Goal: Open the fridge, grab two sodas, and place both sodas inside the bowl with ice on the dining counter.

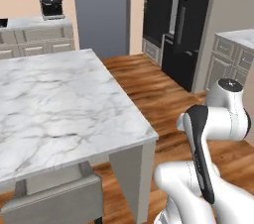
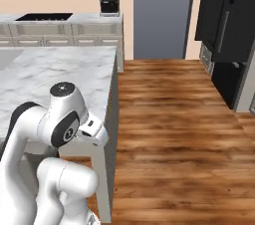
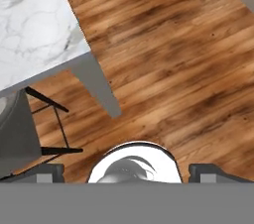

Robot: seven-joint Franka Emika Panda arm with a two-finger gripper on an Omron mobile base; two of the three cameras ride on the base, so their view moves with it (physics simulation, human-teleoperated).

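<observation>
Wood flooring (image 2: 169,119) runs between one marble dining counter (image 1: 54,104) and one black fridge (image 1: 186,25) standing well apart at the far wall, its left door open. One grey stool (image 1: 54,200) sits tucked under the counter's near edge. One coffee machine (image 1: 51,6) rests on the back counter (image 1: 30,22). Seen from the hand, the gripper (image 3: 126,174) hangs over the floor beside the counter's corner leg, jaws spread wide, holding nothing.

A wood plank floor (image 2: 169,119) runs between the cabinets. A black coffee machine (image 1: 51,5) stands on the far desk (image 1: 30,21) against the peach wall, near a black cooktop (image 2: 44,17). A grey doorway panel (image 2: 162,12) rises beside it.
</observation>
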